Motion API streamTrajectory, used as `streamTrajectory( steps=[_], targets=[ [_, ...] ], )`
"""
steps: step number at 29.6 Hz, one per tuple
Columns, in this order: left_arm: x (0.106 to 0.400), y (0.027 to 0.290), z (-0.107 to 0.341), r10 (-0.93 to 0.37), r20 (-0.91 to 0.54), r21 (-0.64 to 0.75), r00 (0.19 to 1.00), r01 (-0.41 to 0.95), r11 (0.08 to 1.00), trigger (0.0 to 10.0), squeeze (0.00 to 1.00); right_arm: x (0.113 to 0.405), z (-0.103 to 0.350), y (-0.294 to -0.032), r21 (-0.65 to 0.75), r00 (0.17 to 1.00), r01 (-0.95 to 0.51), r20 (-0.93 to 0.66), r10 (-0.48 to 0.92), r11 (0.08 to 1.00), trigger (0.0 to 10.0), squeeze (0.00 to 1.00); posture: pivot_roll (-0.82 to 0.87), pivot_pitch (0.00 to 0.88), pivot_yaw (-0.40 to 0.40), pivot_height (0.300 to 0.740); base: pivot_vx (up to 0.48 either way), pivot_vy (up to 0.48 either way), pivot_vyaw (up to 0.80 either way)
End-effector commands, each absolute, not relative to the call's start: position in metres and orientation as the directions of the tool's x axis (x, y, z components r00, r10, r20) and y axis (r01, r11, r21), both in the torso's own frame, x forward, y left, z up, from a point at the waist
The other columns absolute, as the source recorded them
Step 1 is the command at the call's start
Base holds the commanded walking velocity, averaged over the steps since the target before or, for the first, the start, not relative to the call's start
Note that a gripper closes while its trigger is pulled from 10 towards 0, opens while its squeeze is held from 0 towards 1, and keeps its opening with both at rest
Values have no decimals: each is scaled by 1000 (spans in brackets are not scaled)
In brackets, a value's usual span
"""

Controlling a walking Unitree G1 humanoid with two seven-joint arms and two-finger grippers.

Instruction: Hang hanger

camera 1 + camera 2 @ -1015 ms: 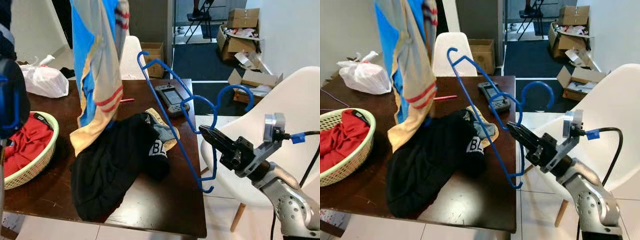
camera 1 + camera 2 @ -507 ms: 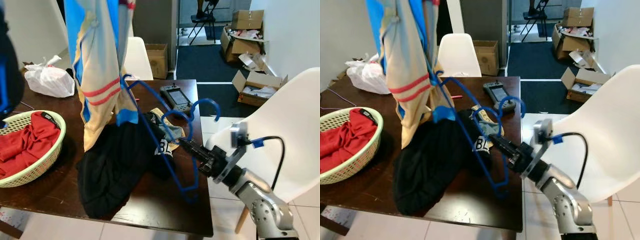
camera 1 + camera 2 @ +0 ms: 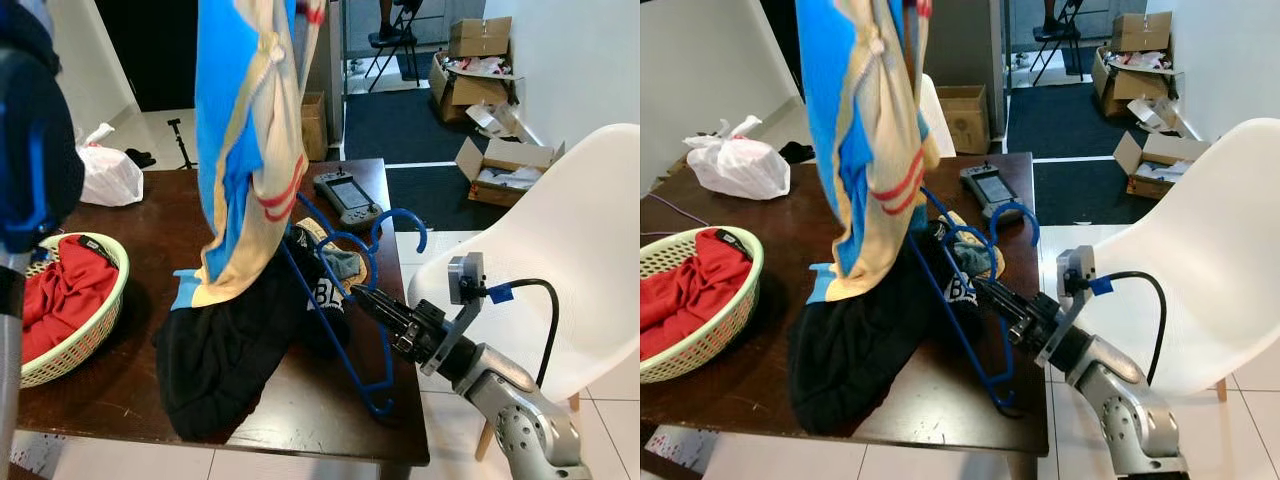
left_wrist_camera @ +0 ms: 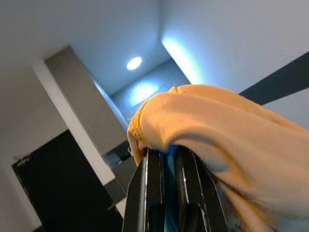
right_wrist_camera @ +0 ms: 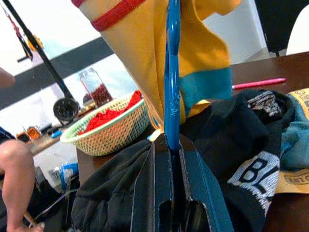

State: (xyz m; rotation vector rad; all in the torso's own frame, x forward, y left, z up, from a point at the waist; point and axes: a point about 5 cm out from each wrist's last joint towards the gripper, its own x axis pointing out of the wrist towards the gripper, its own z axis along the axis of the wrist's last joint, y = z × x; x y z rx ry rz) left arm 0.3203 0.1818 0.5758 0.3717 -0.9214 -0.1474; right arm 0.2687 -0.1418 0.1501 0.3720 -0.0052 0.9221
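Left wrist view: left hand [image 4: 166, 157] clamps shirt [image 3: 245, 150]. Right hand [image 3: 362, 298] grips hanger [image 3: 345, 285] at worktop's [image 3: 150, 215] 3 o'clock edge. Basket [image 3: 75, 340] holds red cloth [image 3: 60, 295].

Head views: even, bright indoor light; soft shadows under the clothes [image 3: 240, 350] on the table [image 3: 150, 225]. Blurred dark mass at 9 o'clock. Left wrist view: ceiling lamps [image 4: 134, 63] glare at 12 o'clock; near fingers [image 4: 153, 193] unfocused. Right wrist view: backlit, washed out at 10 o'clock.
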Motion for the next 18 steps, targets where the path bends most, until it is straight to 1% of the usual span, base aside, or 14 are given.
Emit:
streamTrajectory(
  steps=[1,3,4,5,6,7,8,9,11,13,14,16,17,18],
  targets=[
    [317,212,573,-209,769,311,604,-67,948,10000,0,268,146,-136,319,595,-785,150,790,531,10000,0,70,0,90,740,0,0,0],
    [322,251,551,-136,743,297,656,-141,945,10000,0,269,146,-133,313,584,-791,134,800,525,10000,0,77,0,79,740,0,0,0],
    [322,251,551,-136,743,297,656,-141,945,10000,0,269,146,-133,313,584,-791,134,800,525,10000,0,77,0,79,740,0,0,0],
    [327,270,533,-100,709,298,698,-168,940,10000,0,269,146,-133,310,583,-792,129,802,526,10000,0,82,0,68,740,0,0,0],
    [327,270,533,-100,709,298,698,-168,940,10000,0,269,146,-133,310,583,-792,129,802,526,10000,0,82,0,68,740,0,0,0],
    [332,291,509,-59,663,301,746,-194,934,10000,0,269,147,-134,305,581,-793,122,805,527,10000,0,85,0,64,740,0,0,0],
    [332,291,509,-59,663,301,746,-194,934,10000,0,269,147,-134,305,581,-793,122,805,527,10000,0,85,0,64,740,0,0,0],
    [338,307,484,-35,603,310,797,-193,931,10000,0,270,148,-135,302,580,-794,118,806,527,10000,0,93,0,54,740,0,0,0],
    [338,307,484,-35,603,310,797,-193,931,10000,0,270,148,-135,302,580,-794,118,806,527,10000,0,93,0,54,740,0,0,0],
    [346,327,433,-43,475,344,879,-140,928,10000,0,270,148,-137,297,574,-798,106,812,525,10000,0,107,0,38,740,0,0,0],
    [347,327,416,-67,436,351,897,-101,931,10000,0,270,148,-137,295,570,-800,101,815,523,10000,0,113,0,34,740,0,0,0],
    [347,327,416,-67,436,351,897,-101,931,10000,0,270,148,-137,295,570,-800,101,815,523,10000,0,113,0,34,740,0,0,0],
    [349,321,401,-119,399,385,909,-48,922,10000,0,270,149,-138,292,566,-803,97,819,520,10000,0,118,0,28,740,0,0,0],
    [349,321,401,-119,399,385,909,-48,922,10000,0,270,149,-138,292,566,-803,97,819,520,10000,0,118,0,28,740,0,0,0]
  ],
)
